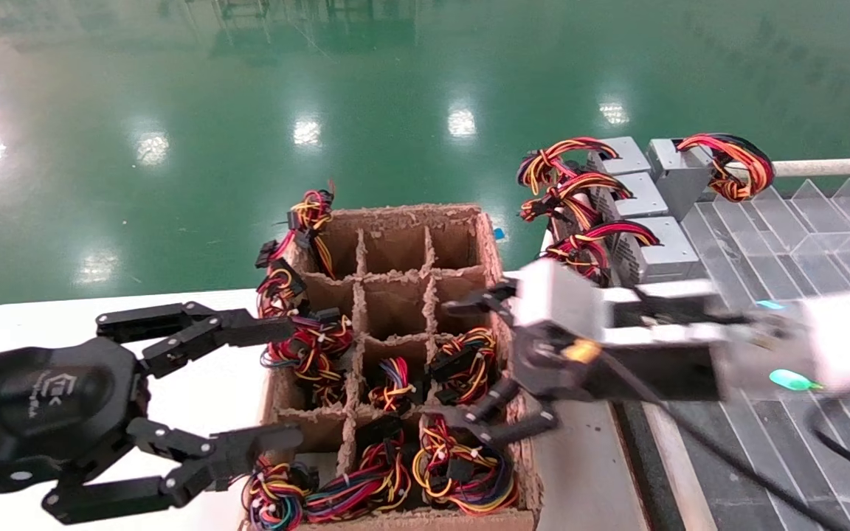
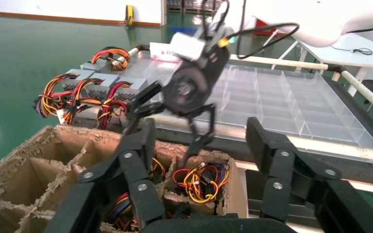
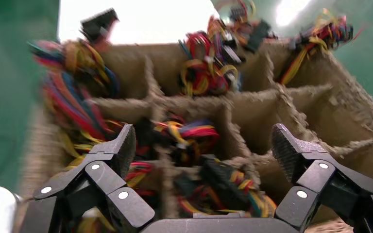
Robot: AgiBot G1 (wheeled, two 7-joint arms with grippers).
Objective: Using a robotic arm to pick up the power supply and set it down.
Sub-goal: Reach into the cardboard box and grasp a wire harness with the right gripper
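The right pincer point(image 1: 485, 363) hangs over the right-hand column of the cardboard box point(image 1: 395, 243), above a cell stuffed with coloured wires point(image 1: 465, 365). To do this step well, I judge it should drop straight down into 1 cell, with 1 finger on each side of a single unit, clear of the frayed dividers. It should close on the metal body rather than on the wire bundle, which would slip and drag neighbours up with it. The lift ought to be vertical until the wires clear the rim.

That pincer is spread wide and holds nothing; from the head view its fingers point(image 3: 115, 154) seem just above the box's contents, though whether a tip brushes the wires I cannot tell. The left pincer point(image 1: 196, 398) waits over the white counter point(image 1: 196, 383) just beside the box's left wall, also wide open and empty.

The power supply to be picked sits down in the box, only its wires showing. Finished power supplies point(image 1: 657, 251) lie in a row at the far end of the clear tray point(image 1: 801, 243) to the right.
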